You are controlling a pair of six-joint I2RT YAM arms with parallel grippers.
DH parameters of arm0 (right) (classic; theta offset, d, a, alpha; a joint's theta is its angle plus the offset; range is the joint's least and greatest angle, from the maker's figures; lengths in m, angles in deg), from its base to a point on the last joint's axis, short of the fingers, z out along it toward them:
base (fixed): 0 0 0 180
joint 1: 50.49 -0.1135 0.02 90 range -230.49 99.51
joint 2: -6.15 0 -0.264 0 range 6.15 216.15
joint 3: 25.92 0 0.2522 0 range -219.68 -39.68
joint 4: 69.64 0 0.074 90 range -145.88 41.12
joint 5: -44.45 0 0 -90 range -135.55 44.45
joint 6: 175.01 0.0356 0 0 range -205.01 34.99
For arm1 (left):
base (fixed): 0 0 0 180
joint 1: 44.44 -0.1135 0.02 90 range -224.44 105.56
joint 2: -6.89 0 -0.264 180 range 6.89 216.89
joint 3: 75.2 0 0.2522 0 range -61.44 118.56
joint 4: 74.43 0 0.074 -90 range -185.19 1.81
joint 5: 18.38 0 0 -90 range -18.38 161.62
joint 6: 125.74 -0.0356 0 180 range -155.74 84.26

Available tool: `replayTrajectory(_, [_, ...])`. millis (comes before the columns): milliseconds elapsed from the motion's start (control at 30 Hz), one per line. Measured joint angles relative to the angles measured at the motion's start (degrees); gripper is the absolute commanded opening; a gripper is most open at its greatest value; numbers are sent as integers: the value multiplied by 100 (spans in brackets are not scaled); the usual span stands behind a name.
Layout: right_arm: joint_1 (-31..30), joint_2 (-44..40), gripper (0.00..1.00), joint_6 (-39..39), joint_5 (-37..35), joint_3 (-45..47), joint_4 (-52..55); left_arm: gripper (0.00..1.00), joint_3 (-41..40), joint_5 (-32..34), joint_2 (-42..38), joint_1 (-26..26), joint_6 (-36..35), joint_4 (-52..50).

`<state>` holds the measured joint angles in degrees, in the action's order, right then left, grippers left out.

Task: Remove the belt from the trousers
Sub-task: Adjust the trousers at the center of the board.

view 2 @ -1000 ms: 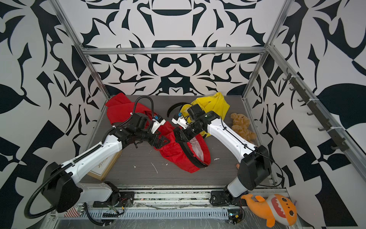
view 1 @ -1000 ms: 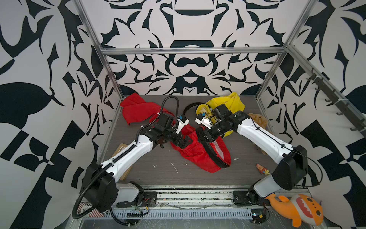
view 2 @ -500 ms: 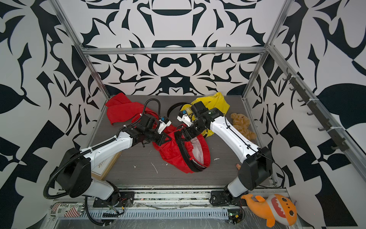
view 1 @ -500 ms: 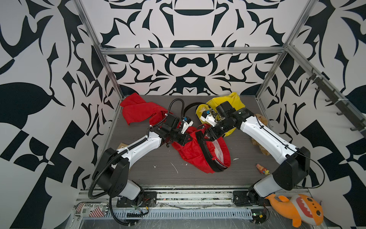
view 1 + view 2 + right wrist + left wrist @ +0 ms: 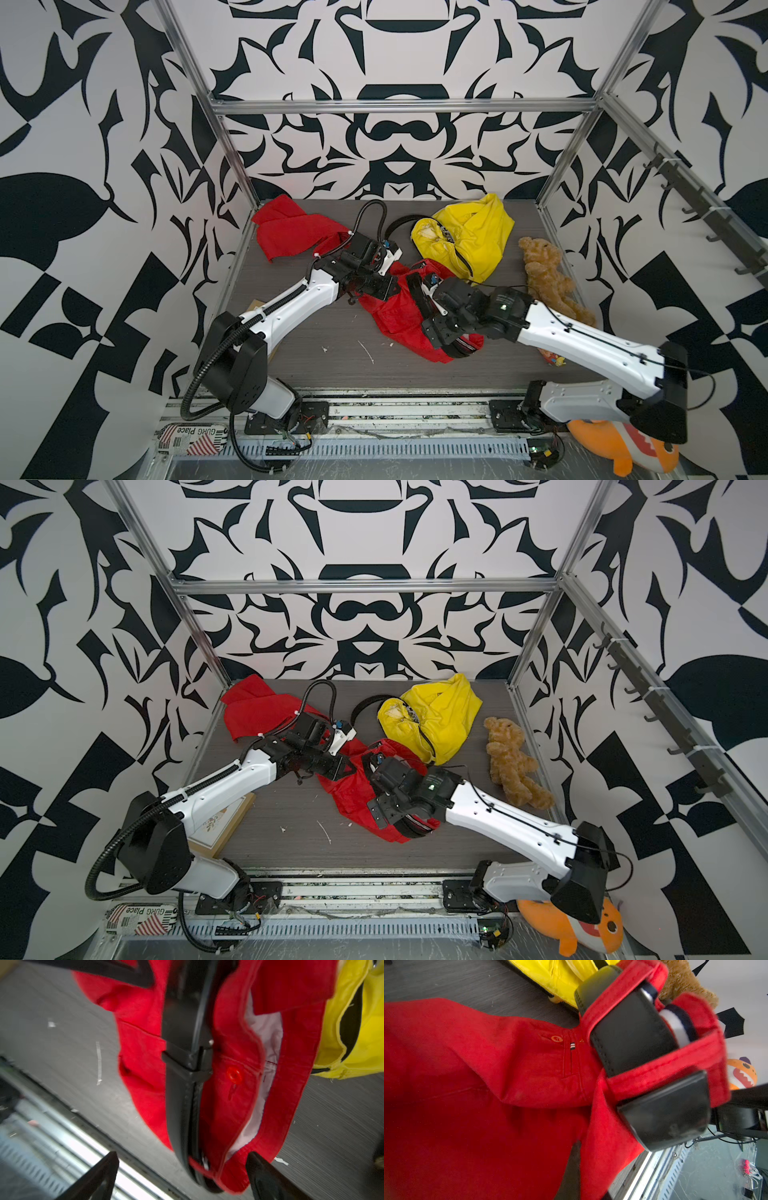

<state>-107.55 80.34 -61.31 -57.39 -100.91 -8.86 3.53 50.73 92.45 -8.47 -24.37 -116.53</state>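
The red trousers (image 5: 488,1105) are matt woven cotton-like cloth with fine stitched seams, and the wide black belt (image 5: 631,1036) is smooth, faintly shiny leather-like material with stitched edges. The dark grey tabletop (image 5: 316,368) has a matt wood-grain finish; the thin yellow garment (image 5: 473,237) is slightly glossy cloth, the brown teddy bear (image 5: 544,270) shaggy plush, the silver frame rails (image 5: 399,109) brushed metal.
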Motion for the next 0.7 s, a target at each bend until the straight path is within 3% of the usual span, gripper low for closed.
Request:
replayTrajectory(167, [-17, 691, 95, 129, -981, 310, -621, 0, 0, 55, -85, 0, 153, -269])
replayTrajectory(233, [197, 752, 91, 35, -1005, 420, -872, 0, -74, 85, -238, 0, 236, -339])
replayTrajectory(500, [2124, 1110, 90, -1021, 223, 337, -1423, 0, -691, 28, -807, 212, 658, -245])
replayTrajectory(700, [2712, 2214, 99, -1834, 1150, -389, -1167, 0, -739, 260, -485, 352, 887, 125])
